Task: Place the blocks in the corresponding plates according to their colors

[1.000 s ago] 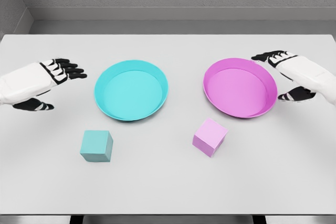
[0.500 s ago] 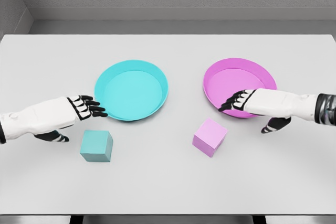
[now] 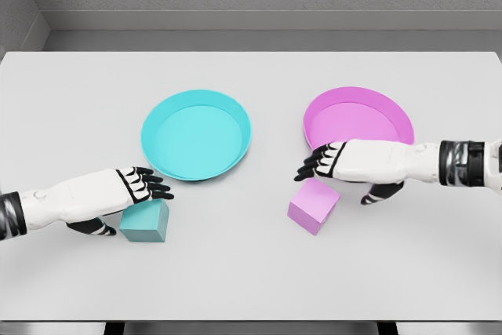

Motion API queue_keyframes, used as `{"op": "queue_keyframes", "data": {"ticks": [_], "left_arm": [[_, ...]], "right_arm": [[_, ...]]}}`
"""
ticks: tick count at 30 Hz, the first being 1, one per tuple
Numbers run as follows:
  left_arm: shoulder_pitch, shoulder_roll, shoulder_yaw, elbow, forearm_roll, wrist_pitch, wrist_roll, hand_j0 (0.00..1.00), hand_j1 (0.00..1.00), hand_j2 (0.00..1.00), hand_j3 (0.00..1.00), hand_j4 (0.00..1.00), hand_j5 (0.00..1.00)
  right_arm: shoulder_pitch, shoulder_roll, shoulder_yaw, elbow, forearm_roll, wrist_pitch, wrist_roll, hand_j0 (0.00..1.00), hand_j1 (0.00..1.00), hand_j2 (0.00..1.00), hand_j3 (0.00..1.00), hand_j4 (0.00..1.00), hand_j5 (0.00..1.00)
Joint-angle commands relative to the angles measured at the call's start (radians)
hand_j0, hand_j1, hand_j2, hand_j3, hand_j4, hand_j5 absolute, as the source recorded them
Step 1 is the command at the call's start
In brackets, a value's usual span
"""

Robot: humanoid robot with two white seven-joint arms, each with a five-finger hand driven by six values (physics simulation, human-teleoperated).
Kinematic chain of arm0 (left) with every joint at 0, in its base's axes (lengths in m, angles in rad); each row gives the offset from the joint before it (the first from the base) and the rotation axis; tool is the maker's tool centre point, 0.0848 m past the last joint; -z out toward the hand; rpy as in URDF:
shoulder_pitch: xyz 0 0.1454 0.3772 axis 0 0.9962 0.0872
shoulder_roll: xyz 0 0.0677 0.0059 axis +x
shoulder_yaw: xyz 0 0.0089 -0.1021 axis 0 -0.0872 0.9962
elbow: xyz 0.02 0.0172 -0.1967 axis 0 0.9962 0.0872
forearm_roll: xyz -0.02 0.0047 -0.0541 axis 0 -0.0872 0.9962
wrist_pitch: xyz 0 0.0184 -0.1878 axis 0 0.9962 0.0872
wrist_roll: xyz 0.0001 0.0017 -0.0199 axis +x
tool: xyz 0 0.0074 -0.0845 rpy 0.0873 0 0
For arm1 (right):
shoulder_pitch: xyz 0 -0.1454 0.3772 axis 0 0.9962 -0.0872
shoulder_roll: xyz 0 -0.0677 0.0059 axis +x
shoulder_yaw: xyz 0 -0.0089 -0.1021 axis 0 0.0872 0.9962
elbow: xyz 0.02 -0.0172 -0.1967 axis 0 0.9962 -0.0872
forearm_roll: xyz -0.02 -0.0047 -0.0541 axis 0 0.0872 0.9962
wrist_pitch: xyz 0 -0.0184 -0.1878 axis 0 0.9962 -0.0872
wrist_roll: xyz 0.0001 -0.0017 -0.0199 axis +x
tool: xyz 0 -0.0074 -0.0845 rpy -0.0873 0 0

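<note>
Two reaches are under way at once, one per block. The left hand (image 3: 129, 190) sits in the lower left of the frame, fingers extended and holding nothing, its fingertips over the top rear edge of the teal block (image 3: 145, 220) while the thumb lies low by the block's left side. The right hand (image 3: 341, 164) comes in from the right edge, also open and empty, its fingers reaching out just above the pink block (image 3: 313, 205), with its thumb hanging down to the block's right.

The teal block rests on the white table (image 3: 251, 280) just below the teal plate (image 3: 196, 135), which sits left of centre. The pink block, turned a little so a corner faces the camera, lies just below the pink plate (image 3: 358, 127) at the right of centre; both plates hold nothing yet.

To do this step well, each hand probably needs to settle lower so fingers and thumb bracket opposite faces — not a corner — before closing. The pink block's rotation is the trickier case: the wrist likely has to turn to meet flat faces, or the cube may twist out. Closing too early, while the fingers ride on the top edge, risks nudging the block away rather than seizing it
</note>
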State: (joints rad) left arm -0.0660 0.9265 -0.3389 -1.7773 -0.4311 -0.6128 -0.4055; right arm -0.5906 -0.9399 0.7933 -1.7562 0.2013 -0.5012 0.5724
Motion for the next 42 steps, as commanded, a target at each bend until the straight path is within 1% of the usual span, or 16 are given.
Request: {"op": "queue_keyframes", "data": {"ticks": [1,10,16,17,18,20,22,23,24,27,28,29,30,31,37,42], "left_arm": [[0.0,-0.001,0.0,-0.001,0.008,0.002,0.002,1.0,1.0,1.0,1.0,1.0,1.0],[0.005,-0.051,-0.003,-0.001,0.012,0.002,0.011,1.0,1.0,1.0,1.0,1.0,1.0],[0.005,-0.041,-0.005,-0.001,0.018,0.002,0.011,0.99,0.99,0.99,0.99,0.99,0.99],[0.005,-0.04,-0.005,-0.001,0.018,0.002,0.011,0.95,0.95,0.95,0.95,0.95,0.95],[0.005,-0.037,-0.005,-0.001,0.018,0.002,0.011,0.86,0.86,0.86,0.86,0.86,0.86],[0.005,-0.037,-0.005,-0.001,0.022,0.002,0.011,0.78,0.78,0.78,0.78,0.78,0.78],[0.003,-0.035,-0.005,-0.001,0.022,0.002,0.011,0.74,0.74,0.74,0.74,0.74,0.74],[0.003,-0.037,-0.005,-0.001,0.022,0.002,0.01,0.73,0.73,0.73,0.73,0.73,0.73],[0.003,-0.037,-0.005,-0.001,0.022,0.002,0.01,0.73,0.73,0.73,0.73,0.73,0.73],[0.003,-0.037,-0.005,-0.001,0.022,0.002,0.011,0.73,0.73,0.73,0.73,0.73,0.73],[0.003,-0.037,-0.005,-0.001,0.022,0.002,0.011,0.72,0.72,0.72,0.72,0.72,0.72],[0.003,-0.037,-0.005,-0.001,0.022,0.002,0.011,0.72,0.72,0.72,0.72,0.72,0.72],[0.003,-0.037,-0.005,-0.001,0.026,0.002,0.011,0.72,0.72,0.72,0.72,0.72,0.72],[0.003,-0.037,-0.005,-0.001,0.032,0.002,0.014,0.72,0.72,0.72,0.72,0.72,0.72],[0.003,-0.035,-0.005,0.001,0.048,0.002,0.019,0.7,0.7,0.7,0.7,0.7,0.7],[0.0,-0.029,0.0,0.003,0.071,0.002,0.019,0.68,0.68,0.68,0.68,0.68,0.68]], "right_arm": [[0.0,0.012,0.021,0.0,-0.005,-0.008,0.0,1.0,1.0,1.0,1.0,1.0,1.0],[-0.008,0.046,0.044,0.001,-0.006,-0.003,0.0,1.0,1.0,1.0,1.0,1.0,1.0],[-0.006,0.047,0.086,0.001,-0.006,0.003,-0.005,1.0,1.0,1.0,1.0,1.0,1.0],[-0.006,0.047,0.086,0.001,-0.008,0.004,-0.005,1.0,1.0,1.0,1.0,1.0,1.0],[-0.006,0.047,0.086,0.001,-0.008,0.009,-0.006,1.0,1.0,1.0,1.0,1.0,1.0],[-0.006,0.046,0.087,0.003,-0.008,0.009,-0.006,1.0,1.0,1.0,1.0,1.0,1.0],[-0.006,0.047,0.087,0.006,-0.01,0.015,-0.008,1.0,1.0,1.0,1.0,1.0,1.0],[-0.006,0.047,0.087,0.006,-0.01,0.067,-0.009,1.0,1.0,1.0,1.0,1.0,1.0],[-0.006,0.047,0.087,0.004,-0.01,0.084,-0.009,1.0,1.0,1.0,1.0,1.0,1.0],[-0.005,0.046,0.087,0.004,-0.01,0.084,-0.009,1.0,1.0,1.0,1.0,1.0,1.0],[-0.005,0.046,0.087,0.004,-0.01,0.084,-0.009,0.95,0.95,0.95,0.95,0.95,0.95],[-0.005,0.046,0.087,0.004,-0.006,0.084,-0.009,0.85,0.85,0.85,0.85,0.85,0.85],[-0.005,0.046,0.087,0.004,-0.003,0.084,-0.006,0.71,0.71,0.71,0.71,0.71,0.71],[-0.006,0.046,0.087,0.003,-0.002,0.084,-0.003,0.62,0.62,0.62,0.62,0.62,0.62],[-0.006,0.046,0.096,0.003,-0.002,0.084,-0.002,0.53,0.53,0.53,0.53,0.53,0.53],[-0.008,0.047,0.095,0.003,0.0,0.084,0.0,0.52,0.52,0.52,0.52,0.52,0.52]]}}
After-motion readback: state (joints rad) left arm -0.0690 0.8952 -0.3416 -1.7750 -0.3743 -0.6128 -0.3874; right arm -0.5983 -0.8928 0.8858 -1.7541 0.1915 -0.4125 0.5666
